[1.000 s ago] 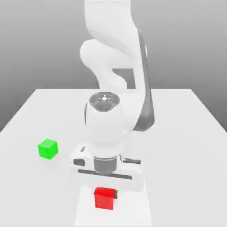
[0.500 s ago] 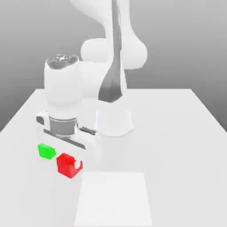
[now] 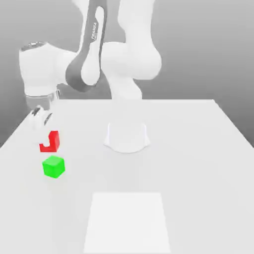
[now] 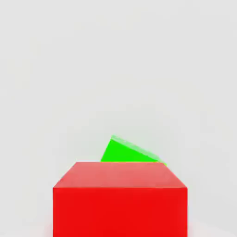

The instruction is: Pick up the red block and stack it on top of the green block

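Note:
The red block (image 3: 51, 144) hangs in the air at the exterior view's left, with my gripper (image 3: 46, 139) shut on it. A white finger covers part of the block's upper corner. The green block (image 3: 53, 166) rests on the white table just below the red block in that view, and a small gap separates the two. In the hand view the red block (image 4: 120, 199) looms close in front, and a corner of the green block (image 4: 127, 152) peeks out past its top edge.
The arm's white round base (image 3: 126, 137) stands at the table's middle. A pale square patch (image 3: 127, 221) lies on the white table (image 3: 198, 163) toward its front edge. The table's left edge runs close beside the green block.
The arm has swung from the table's front middle to the exterior view's left, carrying the red block. The block now hangs just over the green one.

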